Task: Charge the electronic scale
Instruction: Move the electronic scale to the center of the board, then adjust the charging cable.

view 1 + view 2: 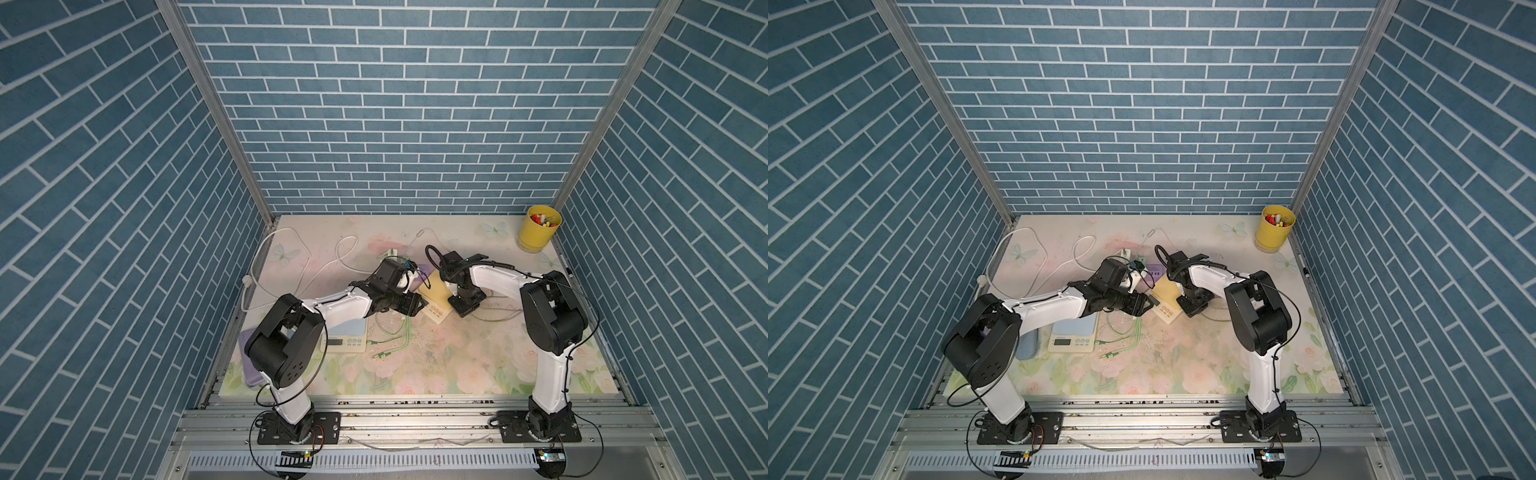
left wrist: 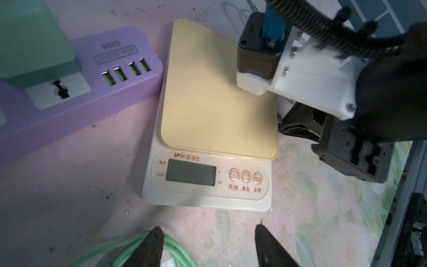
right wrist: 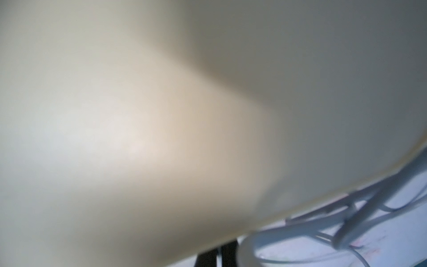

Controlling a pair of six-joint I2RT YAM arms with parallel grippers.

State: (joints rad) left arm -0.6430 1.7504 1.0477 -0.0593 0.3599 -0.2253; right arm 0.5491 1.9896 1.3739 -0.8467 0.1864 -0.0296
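While part of the tabletop [image 1: 457, 365] is taken up by devices and cables, only one container is seen: a yellow cup [image 1: 536, 237] at the far right corner, filled with small red, white and yellow items [image 1: 542, 219] too small to be named.

The electronic scale [image 2: 215, 92] is set near the middle of the tabletop, just right of a purple power strip [image 2: 92, 92] on which four green USB ports [image 2: 126, 72] and a green block [image 2: 34, 46] are seen. A pale yellow platform is carried on its white body, and a blank grey display [image 2: 190, 172] and three round buttons [image 2: 246, 176] are found on its front panel. The left gripper [image 2: 208, 245] is held before that panel, jaws apart with nothing between them, and green cable [image 2: 178, 252] is seen beside one of them. The right gripper [image 1: 465, 306] is lowered at the scale's right edge with jaws closed; what they touch cannot be told.

A purple object [image 1: 251, 370] and a second scale [image 1: 347, 338] are largely hidden under the left arm. The right wrist view is filled by a blurred cream surface, possibly the platform, and white cables [image 3: 346, 208] are cut off at its edge.
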